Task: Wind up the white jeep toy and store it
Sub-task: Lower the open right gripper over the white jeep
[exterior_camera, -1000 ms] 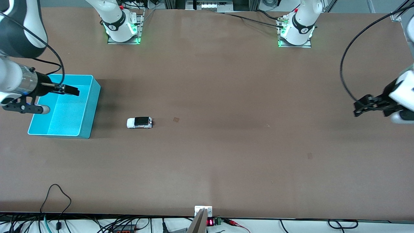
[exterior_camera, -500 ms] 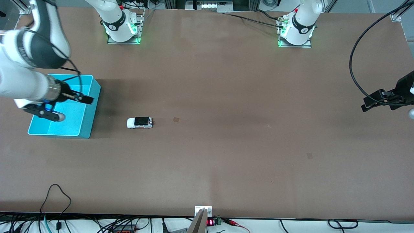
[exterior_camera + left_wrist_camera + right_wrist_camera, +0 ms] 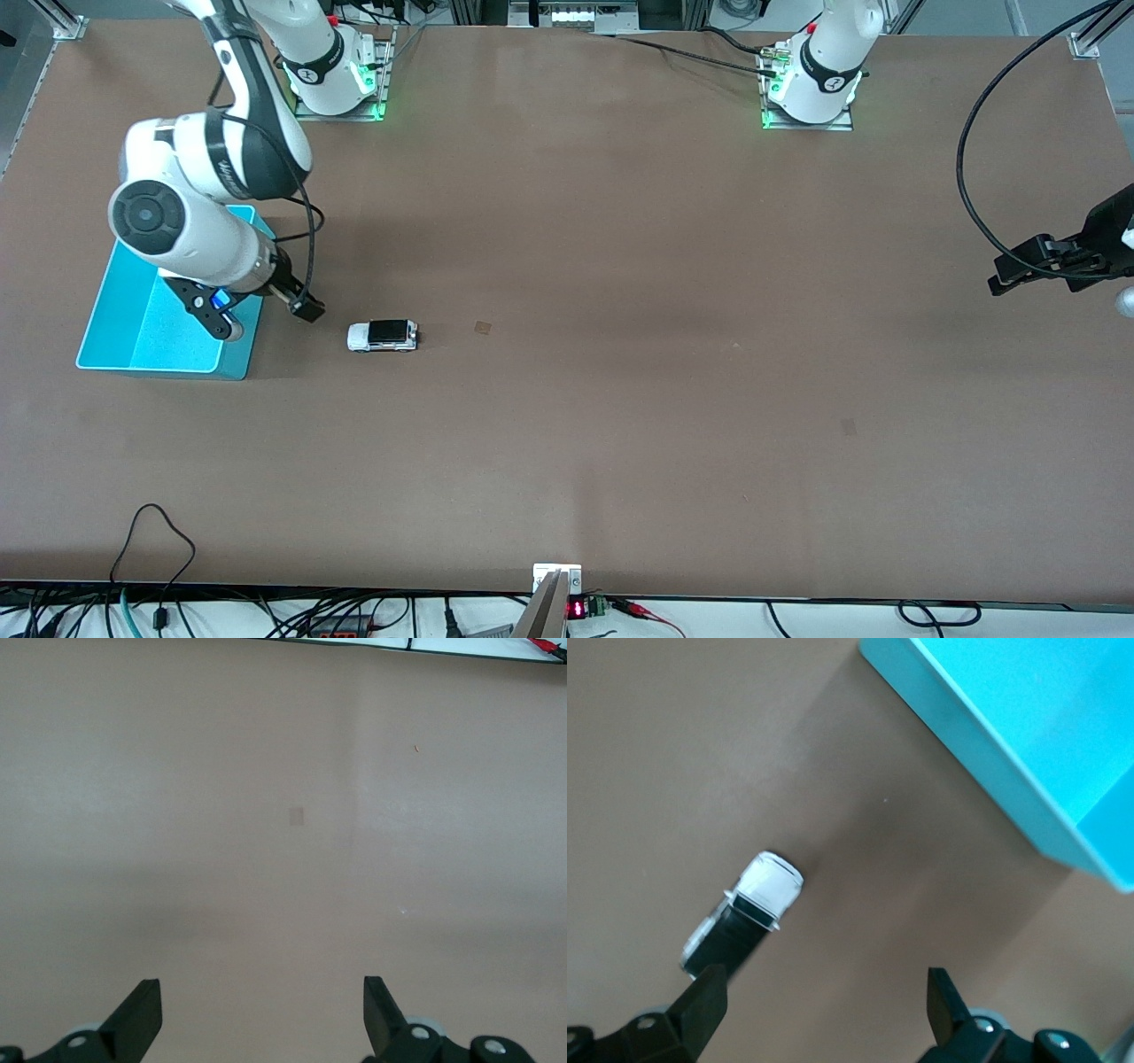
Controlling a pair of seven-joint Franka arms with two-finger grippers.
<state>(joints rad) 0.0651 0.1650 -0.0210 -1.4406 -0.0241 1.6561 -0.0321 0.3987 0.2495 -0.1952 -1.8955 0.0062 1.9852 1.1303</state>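
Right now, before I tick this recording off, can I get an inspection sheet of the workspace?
Surface: brown table, bare, with a small dark mark.
Job's things: white jeep toy on its wheels, untouched, beside the turquoise bin, apart from it.
Clutter: nothing seen.
Grippers: right pincer open, empty, over the table between bin and jeep; left pincer open, empty, waits over the left arm's end of the table.
Cables: black cable loops above the left arm; one more on the table's edge nearest the front camera.
Surroundings: arm bases lit green.
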